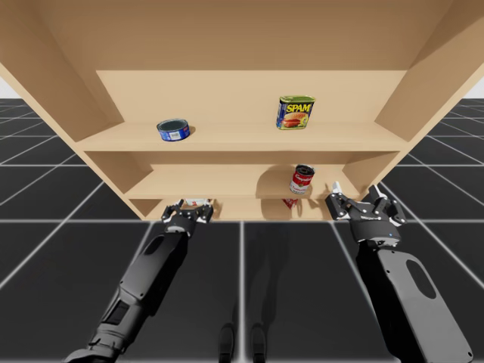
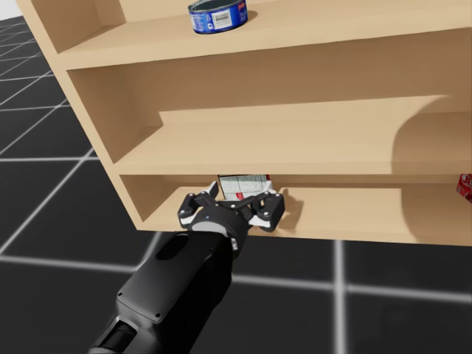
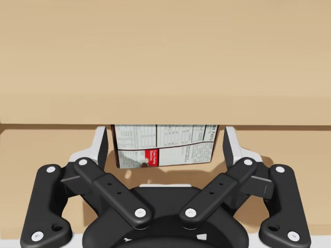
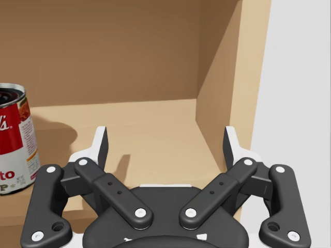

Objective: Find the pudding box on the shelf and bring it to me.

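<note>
The wooden shelf unit (image 1: 242, 138) stands before us. Our left gripper (image 3: 165, 143) is released at the bottom board, its fingers spread either side of the pudding box (image 3: 163, 145) at its twelve o'clock, not pinching it. Our right gripper (image 4: 165, 144) is likewise released, with a red-and-white can (image 4: 13, 137) at its ten o'clock.

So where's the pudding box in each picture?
High view: the box sits on the bottom shelf, just past my left gripper.
Head view: low and middle, on the bottom shelf, right behind that gripper.
Left wrist view: between the open fingers.
Right wrist view: a red can stands beside my right gripper.
Shared landmark: my left gripper, right at the box.
</note>
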You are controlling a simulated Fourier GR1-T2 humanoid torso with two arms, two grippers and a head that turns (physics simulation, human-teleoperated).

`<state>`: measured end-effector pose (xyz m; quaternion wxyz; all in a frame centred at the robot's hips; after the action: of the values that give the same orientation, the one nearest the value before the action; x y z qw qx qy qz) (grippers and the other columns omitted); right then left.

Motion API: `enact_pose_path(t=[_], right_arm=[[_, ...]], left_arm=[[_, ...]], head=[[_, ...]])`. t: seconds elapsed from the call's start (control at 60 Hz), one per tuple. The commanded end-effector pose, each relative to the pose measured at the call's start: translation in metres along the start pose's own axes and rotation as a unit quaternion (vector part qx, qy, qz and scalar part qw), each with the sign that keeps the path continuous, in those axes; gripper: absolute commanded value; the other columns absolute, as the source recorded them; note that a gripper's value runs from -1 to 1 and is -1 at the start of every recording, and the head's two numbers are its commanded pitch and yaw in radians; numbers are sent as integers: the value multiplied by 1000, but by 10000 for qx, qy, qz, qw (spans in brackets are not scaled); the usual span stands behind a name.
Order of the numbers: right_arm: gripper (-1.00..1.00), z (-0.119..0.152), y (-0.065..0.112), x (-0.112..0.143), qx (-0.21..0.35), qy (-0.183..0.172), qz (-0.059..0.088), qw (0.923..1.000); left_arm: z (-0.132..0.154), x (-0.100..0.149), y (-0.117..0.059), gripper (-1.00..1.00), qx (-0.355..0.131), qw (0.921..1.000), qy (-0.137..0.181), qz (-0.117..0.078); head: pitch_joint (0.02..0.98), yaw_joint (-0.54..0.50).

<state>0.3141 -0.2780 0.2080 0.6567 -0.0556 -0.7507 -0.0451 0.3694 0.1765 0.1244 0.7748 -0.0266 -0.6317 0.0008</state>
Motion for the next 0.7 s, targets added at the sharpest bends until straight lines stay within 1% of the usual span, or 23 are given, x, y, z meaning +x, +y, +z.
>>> enact_pose_path(t=[0.017,0.217,0.383,0.4,0.417,0.433,0.45,0.467,0.483,0.617,0.667,0.7], right_arm=[[-1000,0,-1,0,-12,7,-7,10000],[-1000,0,-2,-1,-26,25,-14,10000],[-1000,0,-2,-1,-31,30,-22,10000],[-1000,0,-2,-1,-32,33,-20,10000],[-1000,0,-2,-1,-32,34,-18,10000],[-1000,0,-2,-1,-31,35,-14,10000],[-1000,0,-2,-1,-34,36,-11,10000],[-1000,0,-2,-1,-34,36,-10,10000],[-1000,0,-2,-1,-33,36,-12,10000],[-1000,0,-3,-2,-46,39,-10,10000],[-1000,0,-3,-2,-46,42,-13,10000],[-1000,0,-3,-2,-44,44,-13,10000]], left_arm=[[-11,0,-1,-1000,48,10000,24,37],[-27,3,-7,-1000,158,9997,82,149],[-36,1,-9,-1000,256,9994,131,183],[-36,1,-9,-915,286,9994,126,179],[-36,0,-9,-750,287,9994,125,175],[-36,0,-10,-358,293,9994,119,173],[-36,0,-10,790,285,9994,125,173],[-36,0,-10,933,275,9994,130,176],[-36,0,-11,963,271,9994,129,178],[-29,2,-12,970,206,9995,127,201],[-25,4,-12,987,200,9996,77,174],[-21,5,-12,979,218,9997,31,117]], head=[[697,280],[698,279],[700,276],[700,275],[700,275],[700,274],[700,274],[700,274],[700,273],[696,273],[695,273],[693,274]])
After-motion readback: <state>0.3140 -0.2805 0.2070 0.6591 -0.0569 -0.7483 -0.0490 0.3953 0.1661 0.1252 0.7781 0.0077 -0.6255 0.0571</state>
